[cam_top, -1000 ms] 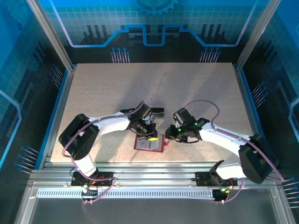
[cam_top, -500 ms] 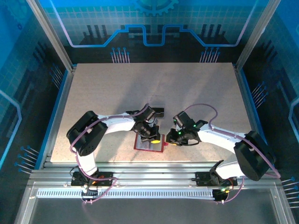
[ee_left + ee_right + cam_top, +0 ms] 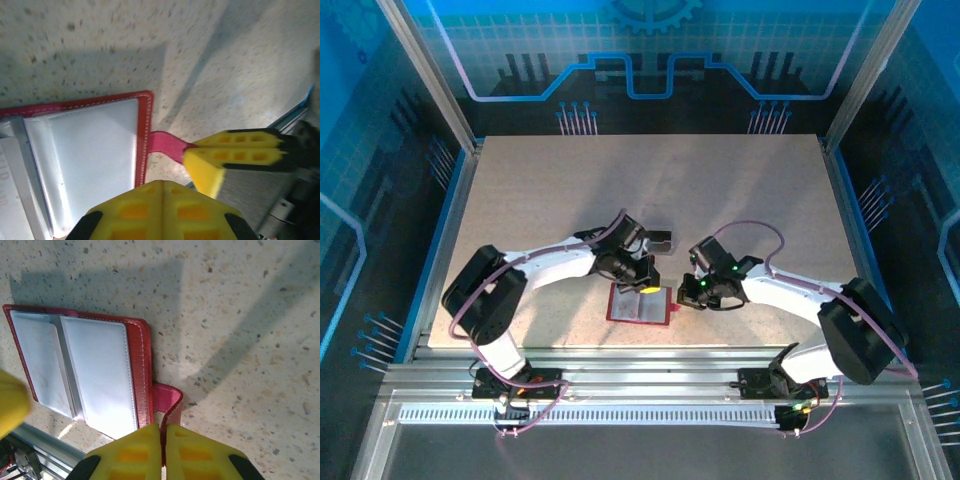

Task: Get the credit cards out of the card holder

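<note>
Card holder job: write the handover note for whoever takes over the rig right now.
Left claw: shut, nothing seen between its fingers, poised over the open card holder.
Right claw: shut on the holder's red side tab.
Holder: lying open, pockets up, on the table near its front edge, between the two arms.
Done: holder open and gripped by the tab.
Left: draw the credit cards out of the pale pockets. I cannot tell how many sit inside.

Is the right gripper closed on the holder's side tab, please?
Yes, in the right wrist view the right gripper is shut with the holder's red tab pinched between its pads.
</note>
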`<state>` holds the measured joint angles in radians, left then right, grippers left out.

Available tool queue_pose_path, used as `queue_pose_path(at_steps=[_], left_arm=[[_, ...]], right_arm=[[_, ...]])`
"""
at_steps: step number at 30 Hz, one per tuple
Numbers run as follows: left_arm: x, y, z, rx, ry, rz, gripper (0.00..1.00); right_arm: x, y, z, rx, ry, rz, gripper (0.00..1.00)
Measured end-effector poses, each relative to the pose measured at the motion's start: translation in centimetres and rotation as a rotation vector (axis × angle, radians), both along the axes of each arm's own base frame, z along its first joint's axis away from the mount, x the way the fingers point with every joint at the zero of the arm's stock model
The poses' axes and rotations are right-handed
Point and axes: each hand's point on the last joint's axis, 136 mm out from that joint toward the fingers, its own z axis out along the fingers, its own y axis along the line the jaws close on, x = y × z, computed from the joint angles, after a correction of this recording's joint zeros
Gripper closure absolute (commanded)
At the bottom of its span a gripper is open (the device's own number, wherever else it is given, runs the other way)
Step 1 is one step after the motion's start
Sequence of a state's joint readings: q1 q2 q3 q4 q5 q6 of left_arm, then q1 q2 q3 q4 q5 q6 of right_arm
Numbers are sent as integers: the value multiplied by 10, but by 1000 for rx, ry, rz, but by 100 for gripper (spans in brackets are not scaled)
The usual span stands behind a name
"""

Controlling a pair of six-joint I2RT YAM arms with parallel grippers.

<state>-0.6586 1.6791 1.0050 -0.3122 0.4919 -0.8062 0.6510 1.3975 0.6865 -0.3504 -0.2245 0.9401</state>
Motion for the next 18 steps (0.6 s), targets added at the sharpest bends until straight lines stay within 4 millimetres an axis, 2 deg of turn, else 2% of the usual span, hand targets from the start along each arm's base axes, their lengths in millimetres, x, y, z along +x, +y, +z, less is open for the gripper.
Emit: queue_pose_path(at_steps=[3, 6, 8, 13, 18], left_arm=[[8, 10, 13, -14, -33, 34, 99], [9, 23, 15, -6, -42, 62, 99], [7, 31, 12, 8, -40, 69, 99], [-4, 50, -4, 63, -8, 85, 99], [-16, 64, -15, 114, 9, 85, 99]], right_arm=[[7, 4, 3, 3, -9, 5, 93], [14, 9, 6, 7, -18, 11, 93], [15, 10, 6, 7, -19, 16, 91], [16, 10, 5, 0, -16, 23, 81], [13, 7, 8, -13, -6, 25, 77]])
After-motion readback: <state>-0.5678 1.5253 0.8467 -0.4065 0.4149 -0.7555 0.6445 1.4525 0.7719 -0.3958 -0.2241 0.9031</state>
